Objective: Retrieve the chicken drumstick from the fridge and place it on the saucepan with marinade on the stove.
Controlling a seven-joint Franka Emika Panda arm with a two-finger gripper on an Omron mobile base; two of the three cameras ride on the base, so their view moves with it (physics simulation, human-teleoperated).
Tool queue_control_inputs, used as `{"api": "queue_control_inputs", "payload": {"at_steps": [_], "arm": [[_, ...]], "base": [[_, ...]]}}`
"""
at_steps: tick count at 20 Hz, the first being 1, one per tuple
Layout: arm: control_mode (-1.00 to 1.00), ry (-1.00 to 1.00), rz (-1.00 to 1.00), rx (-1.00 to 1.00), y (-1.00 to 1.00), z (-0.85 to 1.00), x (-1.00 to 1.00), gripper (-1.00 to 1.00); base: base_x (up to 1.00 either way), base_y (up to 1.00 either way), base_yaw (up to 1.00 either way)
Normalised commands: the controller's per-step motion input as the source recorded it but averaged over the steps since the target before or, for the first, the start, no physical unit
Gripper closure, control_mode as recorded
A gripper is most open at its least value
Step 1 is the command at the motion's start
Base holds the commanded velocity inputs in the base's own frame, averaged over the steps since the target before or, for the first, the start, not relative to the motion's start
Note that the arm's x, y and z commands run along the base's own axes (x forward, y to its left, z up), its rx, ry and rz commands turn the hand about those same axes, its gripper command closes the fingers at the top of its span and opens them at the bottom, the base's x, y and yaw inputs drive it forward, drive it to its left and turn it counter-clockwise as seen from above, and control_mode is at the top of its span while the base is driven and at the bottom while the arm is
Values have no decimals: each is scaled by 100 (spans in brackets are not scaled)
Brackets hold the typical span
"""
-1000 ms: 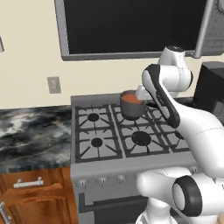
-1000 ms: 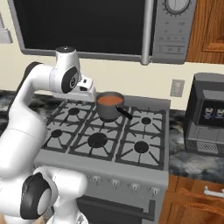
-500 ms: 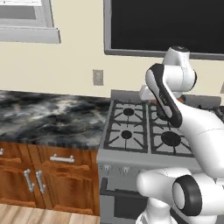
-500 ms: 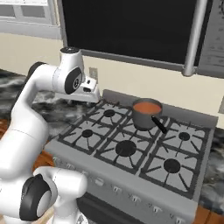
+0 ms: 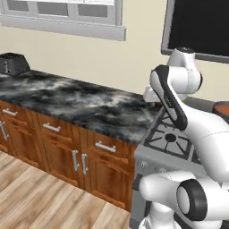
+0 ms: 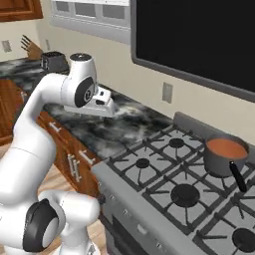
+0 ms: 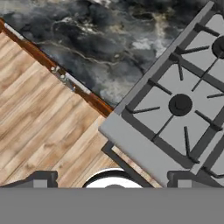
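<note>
Two dark fingertips (image 7: 40, 178) stand far apart at the bottom corners of the hand view, jaws wide, nothing between them. The two-finger gripper (image 7: 112, 181) looks straight down on the front corner of the grey steel gas stove (image 7: 131, 144), where it meets the black-and-grey marbled stone counter (image 7: 87, 39). Light wooden plank floor (image 7: 39, 135) fills the lower left of that view.

Right base view: the white robot arm (image 6: 45, 124) rises along the left side of the frame, with its hand held at upper centre-left over the counter edge, just left of the stove. The small dark grey cylindrical saucepan (image 6: 221, 159) sits on a rear burner at the right of the frame, and its straight black handle (image 6: 238, 177) points toward the lower right. Smooth red-orange marinade (image 6: 226, 148) fills the pan to near the rim. Black cast-iron grates (image 6: 164, 174) cover the stove top. A large black panel (image 6: 199, 40) hangs on the wall above.

Left base view: brown wooden cabinets with silver bar handles (image 5: 67, 152) run under the counter across the left and centre. A small dark toaster-like box (image 5: 13, 64) sits at the far upper left. A white-framed window (image 5: 67, 18) spans the top.
</note>
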Motion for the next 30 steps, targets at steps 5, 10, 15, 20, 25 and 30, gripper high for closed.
{"api": "queue_control_inputs", "payload": {"at_steps": [5, 10, 15, 20, 25, 30], "arm": [[100, 0, 0, 0, 0, 0, 0, -100], [100, 0, 0, 0, 0, 0, 0, -100], [100, 0, 0, 0, 0, 0, 0, -100], [100, 0, 0, 0, 0, 0, 0, -100], [100, 0, 0, 0, 0, 0, 0, -100], [100, 0, 0, 0, 0, 0, 0, -100]], "base": [[17, 59, 68], [23, 52, 75], [29, 49, 75], [56, 53, 65], [77, 32, 59], [62, -8, 53]]}}
